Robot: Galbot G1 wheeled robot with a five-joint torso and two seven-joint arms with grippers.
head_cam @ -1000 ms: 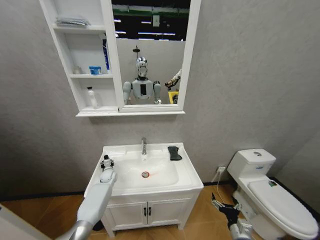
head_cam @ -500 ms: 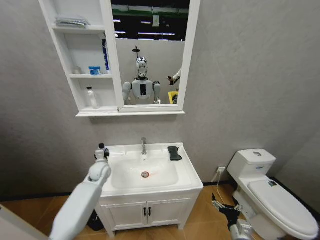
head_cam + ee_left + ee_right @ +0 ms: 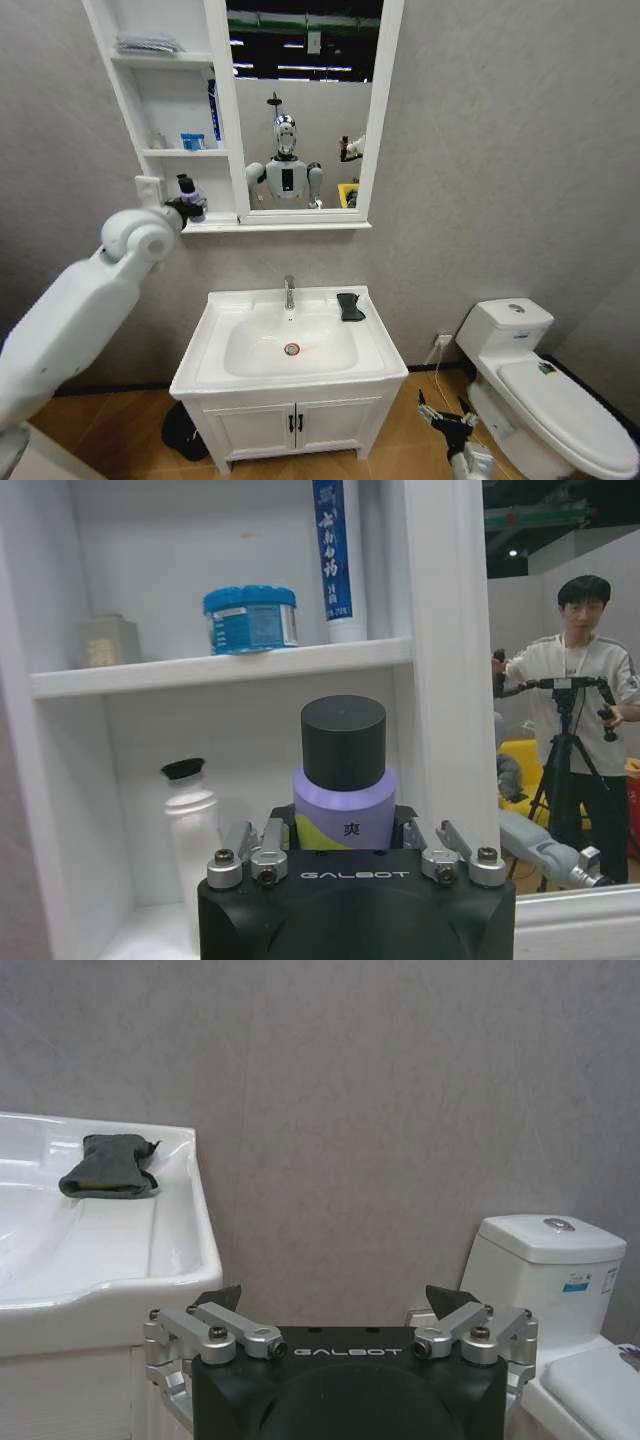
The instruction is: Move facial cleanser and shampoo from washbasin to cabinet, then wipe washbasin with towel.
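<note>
Purple bottle (image 3: 343,802): gripped by left claw (image 3: 186,203) at cabinet (image 3: 165,150) bottom shelf.
Right claw (image 3: 340,1312): spread, low beside washbasin (image 3: 290,345).
Towel (image 3: 349,306): on washbasin rim.

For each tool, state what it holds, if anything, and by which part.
The left tool grips a purple bottle with a black cap by its lower body. The right tool is open and holds nothing.

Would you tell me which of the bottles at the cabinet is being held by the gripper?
It is the purple bottle with the black cap, clamped in the left gripper. The white bottle stands free on the bottom shelf, and the blue-lettered tube stands on the shelf above.
</note>
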